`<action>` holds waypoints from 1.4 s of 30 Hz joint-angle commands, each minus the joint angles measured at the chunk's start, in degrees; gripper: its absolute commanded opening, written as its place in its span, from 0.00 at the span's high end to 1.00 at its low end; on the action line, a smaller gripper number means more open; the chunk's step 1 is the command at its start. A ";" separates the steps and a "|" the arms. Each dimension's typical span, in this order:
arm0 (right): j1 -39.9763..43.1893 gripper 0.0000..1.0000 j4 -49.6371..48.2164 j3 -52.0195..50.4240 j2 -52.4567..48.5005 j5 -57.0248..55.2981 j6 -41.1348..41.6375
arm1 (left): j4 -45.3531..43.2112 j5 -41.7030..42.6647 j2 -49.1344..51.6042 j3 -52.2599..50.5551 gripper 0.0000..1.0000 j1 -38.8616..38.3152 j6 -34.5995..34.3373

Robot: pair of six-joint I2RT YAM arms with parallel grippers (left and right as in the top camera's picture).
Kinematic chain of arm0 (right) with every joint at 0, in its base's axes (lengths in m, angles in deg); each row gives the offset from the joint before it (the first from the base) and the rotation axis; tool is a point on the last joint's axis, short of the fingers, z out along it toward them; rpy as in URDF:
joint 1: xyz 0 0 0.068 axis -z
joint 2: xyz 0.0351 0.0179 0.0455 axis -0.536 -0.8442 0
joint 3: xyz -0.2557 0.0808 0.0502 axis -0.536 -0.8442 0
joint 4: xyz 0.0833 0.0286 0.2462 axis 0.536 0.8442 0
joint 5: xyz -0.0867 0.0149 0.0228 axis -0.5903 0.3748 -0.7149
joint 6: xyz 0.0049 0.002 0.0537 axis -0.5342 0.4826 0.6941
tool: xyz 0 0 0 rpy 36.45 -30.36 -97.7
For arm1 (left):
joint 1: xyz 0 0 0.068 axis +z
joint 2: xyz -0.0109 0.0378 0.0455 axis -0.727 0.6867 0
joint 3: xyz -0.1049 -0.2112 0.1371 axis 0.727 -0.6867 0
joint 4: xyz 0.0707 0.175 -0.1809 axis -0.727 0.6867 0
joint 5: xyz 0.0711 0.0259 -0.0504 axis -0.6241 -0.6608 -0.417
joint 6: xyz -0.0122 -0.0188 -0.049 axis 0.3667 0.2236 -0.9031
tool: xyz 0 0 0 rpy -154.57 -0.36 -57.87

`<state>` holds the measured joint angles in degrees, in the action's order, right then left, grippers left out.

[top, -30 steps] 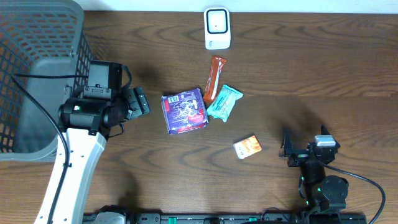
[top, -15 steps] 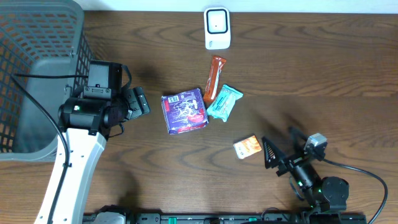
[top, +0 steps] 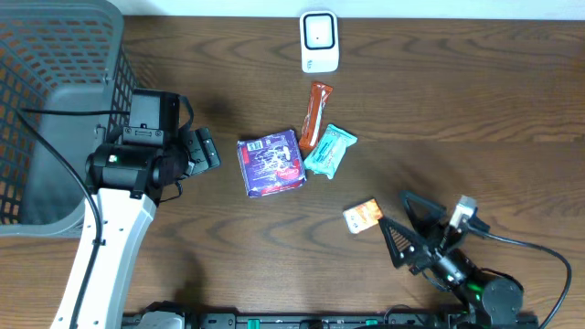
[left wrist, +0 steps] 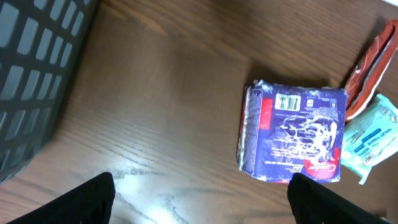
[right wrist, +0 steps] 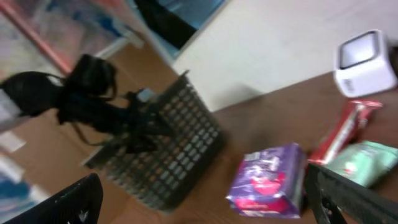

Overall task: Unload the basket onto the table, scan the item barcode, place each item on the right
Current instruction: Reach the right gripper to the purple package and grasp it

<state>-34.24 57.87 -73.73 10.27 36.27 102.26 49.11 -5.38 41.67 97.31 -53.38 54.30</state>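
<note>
Several items lie mid-table: a purple pack (top: 271, 163), a red bar (top: 315, 114), a teal packet (top: 330, 151) and a small orange packet (top: 364, 216). The white scanner (top: 319, 41) stands at the far edge. My left gripper (top: 203, 149) hovers open just left of the purple pack (left wrist: 292, 134), whose white barcode label (left wrist: 287, 101) faces up. Empty and open, my right gripper (top: 407, 226) is tilted up just right of the orange packet. Its wrist view looks across at the purple pack (right wrist: 267, 180) and scanner (right wrist: 365, 62).
A grey mesh basket (top: 55, 110) fills the table's left end, close behind the left arm. The red bar (left wrist: 367, 68) and teal packet (left wrist: 373, 140) press against the purple pack's right side. The near table edge lies under the right arm.
The right arm has swung its open gripper left and tipped it up, nearer the orange packet. The left arm and all items have stayed put.
</note>
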 commanded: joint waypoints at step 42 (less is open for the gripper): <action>-21.75 0.01 35.89 57.90 -75.58 10.49 -23.34 | 0.09 -0.72 -0.26 -0.33 0.11 0.31 -0.09</action>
<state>-55.64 97.54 -17.18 -65.12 43.24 76.14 49.19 -5.36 41.67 97.29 -53.38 54.30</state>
